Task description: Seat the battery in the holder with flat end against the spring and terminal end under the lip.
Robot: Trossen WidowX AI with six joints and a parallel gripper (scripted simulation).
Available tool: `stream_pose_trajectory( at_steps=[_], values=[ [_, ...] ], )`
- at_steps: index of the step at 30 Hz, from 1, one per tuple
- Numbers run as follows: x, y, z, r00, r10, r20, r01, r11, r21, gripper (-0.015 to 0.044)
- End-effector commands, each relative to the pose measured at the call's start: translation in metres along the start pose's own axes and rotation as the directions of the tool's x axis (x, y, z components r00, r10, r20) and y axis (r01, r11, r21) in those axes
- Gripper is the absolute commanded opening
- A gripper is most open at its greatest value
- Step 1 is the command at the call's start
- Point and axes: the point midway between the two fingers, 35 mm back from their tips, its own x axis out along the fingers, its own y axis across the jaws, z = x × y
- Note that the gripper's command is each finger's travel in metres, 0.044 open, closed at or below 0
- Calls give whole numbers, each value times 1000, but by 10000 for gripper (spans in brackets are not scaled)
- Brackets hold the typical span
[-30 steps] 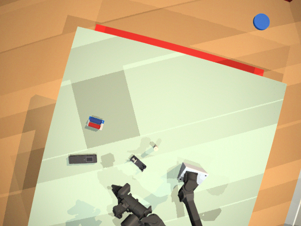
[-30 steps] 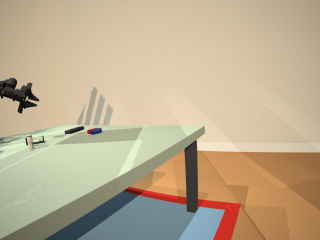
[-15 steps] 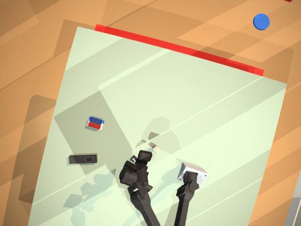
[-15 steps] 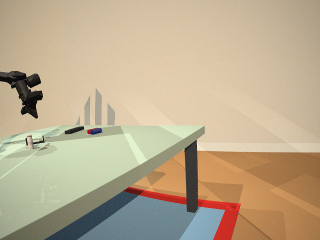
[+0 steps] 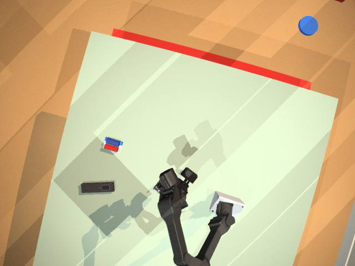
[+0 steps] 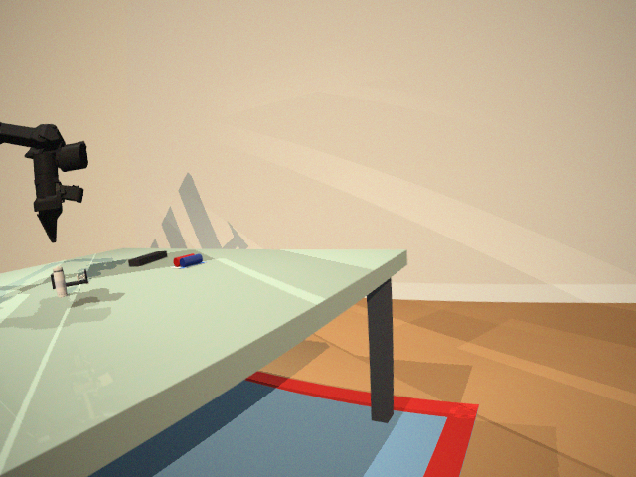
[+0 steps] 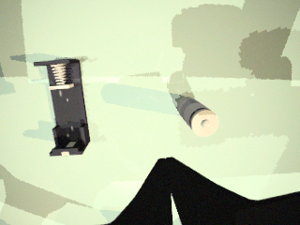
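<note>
While arm hides battery and holder, top shows pincer above surface | exterior: battery upright beside holder, pincer pressed together, empty, high above | wrist: battery right of holder, apart.

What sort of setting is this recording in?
Probably a bare test room: one pale green table on a wooden floor, plain beige wall behind, with a battery, a spring holder and a shut gripper overhead.

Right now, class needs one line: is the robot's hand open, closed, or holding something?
Hand: closed, holding nothing, raised above the table; the battery stands apart from the holder.
</note>
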Motion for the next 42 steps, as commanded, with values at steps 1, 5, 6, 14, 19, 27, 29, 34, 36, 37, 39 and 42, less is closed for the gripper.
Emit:
stream_pose_trajectory(
  at_steps=[1,5,6,14,19,27,29,34,36,37,39,42],
  values=[
    [11,0,3,1000,12,-3,-12,1000,1,0],
    [48,0,4,1000,13,-2,-13,1000,1,0],
    [57,1,3,1000,13,-2,-13,1000,1,0],
    [78,1,0,1000,16,-4,-16,1000,0,0],
    [78,-6,1,1000,15,-3,-15,1000,1,0],
    [77,-19,2,1000,12,-2,-12,1000,1,0],
    [77,-22,2,1000,12,-2,-12,1000,1,0],
    [77,-30,3,1000,11,-1,-11,1000,1,0],
    [77,-33,3,1000,11,-1,-11,1000,1,0],
    [77,-35,3,1000,11,-1,-11,1000,1,0],
    [77,-38,3,1000,11,-1,-11,1000,1,0],
    [78,-43,2,1000,11,-2,-11,1000,1,0]
  ],
)
